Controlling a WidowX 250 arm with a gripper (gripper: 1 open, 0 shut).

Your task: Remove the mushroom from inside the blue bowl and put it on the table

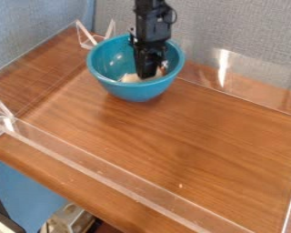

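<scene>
The blue bowl (112, 86) stands at the back of the table (173, 146). My black gripper (147, 73) reaches straight down into the bowl, its fingers together. The cream-white mushroom (134, 79) shows at the fingertips, low inside the bowl, partly hidden by the fingers. It has followed the fingertips sideways, but it is not held. An orange-tan bit shows just right of the fingers against the bowl's inner wall.
Low clear acrylic walls (221, 68) edge the table on all sides. A grey-blue wall stands right behind the bowl. Bare wood stretches in front of and to the right of the bowl.
</scene>
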